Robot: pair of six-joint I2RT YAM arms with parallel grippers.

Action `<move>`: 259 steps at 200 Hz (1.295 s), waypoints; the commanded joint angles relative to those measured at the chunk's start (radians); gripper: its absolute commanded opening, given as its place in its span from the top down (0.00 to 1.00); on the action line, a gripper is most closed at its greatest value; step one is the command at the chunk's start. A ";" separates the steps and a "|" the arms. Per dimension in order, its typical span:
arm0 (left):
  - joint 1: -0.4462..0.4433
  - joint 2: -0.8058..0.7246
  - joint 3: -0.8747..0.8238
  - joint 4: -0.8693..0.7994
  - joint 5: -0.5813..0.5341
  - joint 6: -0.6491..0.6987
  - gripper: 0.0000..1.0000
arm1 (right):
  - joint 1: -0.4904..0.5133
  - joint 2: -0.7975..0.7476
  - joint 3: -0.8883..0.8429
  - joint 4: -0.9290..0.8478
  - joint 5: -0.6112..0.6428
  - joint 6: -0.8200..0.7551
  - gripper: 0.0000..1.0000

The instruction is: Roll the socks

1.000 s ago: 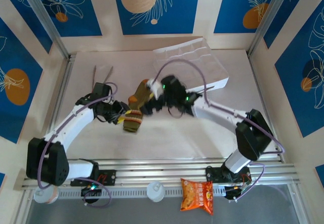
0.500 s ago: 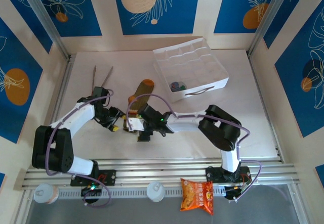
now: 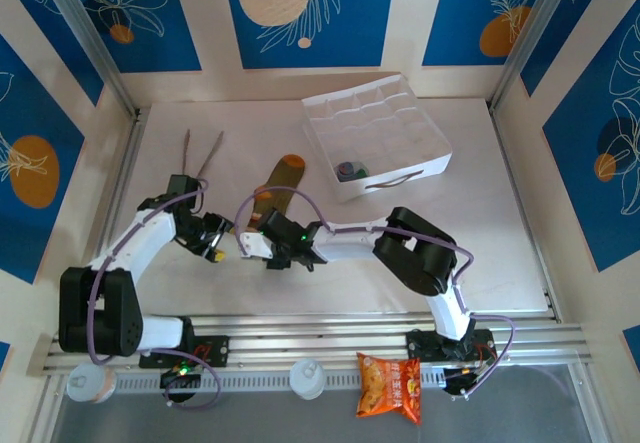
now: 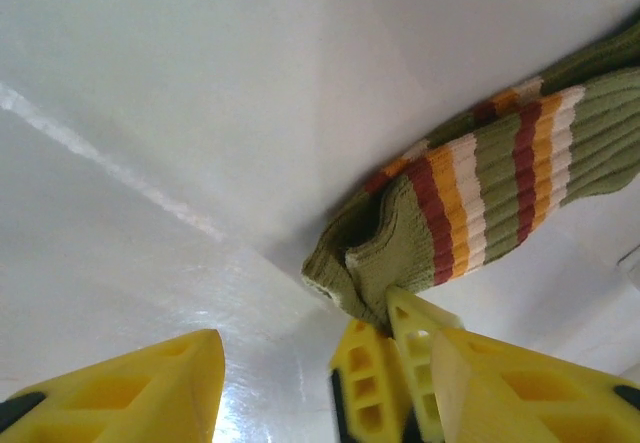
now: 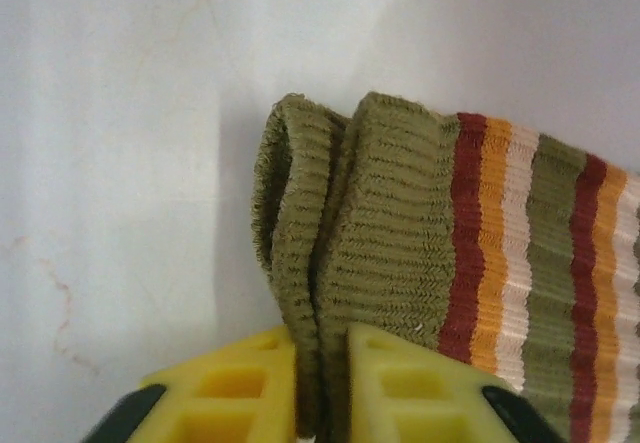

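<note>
The olive-green sock with orange, cream and red stripes lies stretched on the white table, cuff toward me. My right gripper is shut on that cuff, where two olive ribbed edges sit side by side between its yellow fingers. My left gripper stands open just left of it. In the left wrist view the sock ends at the right arm's pinching fingertips, which sit inside my left gripper's wide gap. The grey sock is hidden or out of view.
A white divided box stands at the back right with a small dark bundle in a front compartment. Thin metal tongs lie at the back left. An orange snack packet rests beyond the near rail.
My right arm has swung down and to the left, from above the sock to its near cuff, and the sock now lies flat. My left gripper has shifted slightly left.
</note>
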 commanded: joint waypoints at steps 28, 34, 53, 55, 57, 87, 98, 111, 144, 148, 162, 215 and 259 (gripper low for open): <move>0.014 -0.081 -0.020 -0.064 0.036 0.004 0.43 | 0.000 -0.064 -0.017 -0.120 -0.090 0.155 1.00; 0.014 -0.089 -0.023 -0.066 0.038 0.004 0.44 | -0.004 -0.074 -0.021 -0.130 -0.116 0.180 1.00; 0.010 -0.113 -0.039 -0.065 0.054 0.009 0.44 | -0.024 -0.103 -0.024 -0.159 -0.214 0.258 1.00; 0.009 -0.115 -0.041 -0.065 0.056 0.009 0.44 | -0.027 -0.103 -0.023 -0.162 -0.225 0.267 1.00; 0.009 -0.117 -0.044 -0.065 0.057 0.007 0.44 | -0.029 -0.104 -0.022 -0.164 -0.237 0.276 1.00; -0.002 -0.142 -0.076 -0.060 0.079 -0.001 0.45 | -0.085 -0.117 0.001 -0.207 -0.429 0.387 1.00; -0.007 -0.156 -0.086 -0.060 0.079 -0.009 0.44 | -0.106 -0.112 0.014 -0.226 -0.479 0.426 1.00; -0.014 -0.173 -0.094 -0.051 0.079 -0.019 0.44 | -0.137 -0.097 0.035 -0.254 -0.535 0.466 1.00; -0.036 -0.187 -0.102 -0.017 0.088 -0.043 0.46 | -0.221 -0.019 0.117 -0.332 -0.650 0.548 1.00; -0.040 -0.185 -0.102 -0.011 0.090 -0.044 0.46 | -0.229 -0.008 0.134 -0.348 -0.662 0.551 1.00; -0.053 -0.181 -0.100 0.015 0.099 -0.047 0.47 | -0.247 0.028 0.177 -0.390 -0.699 0.552 1.00; -0.130 -0.128 -0.117 0.190 0.120 -0.099 0.58 | -0.287 0.129 0.291 -0.479 -0.697 0.586 1.00; -0.186 -0.004 -0.074 0.298 0.116 -0.100 0.67 | -0.306 0.211 0.394 -0.537 -0.680 0.606 1.00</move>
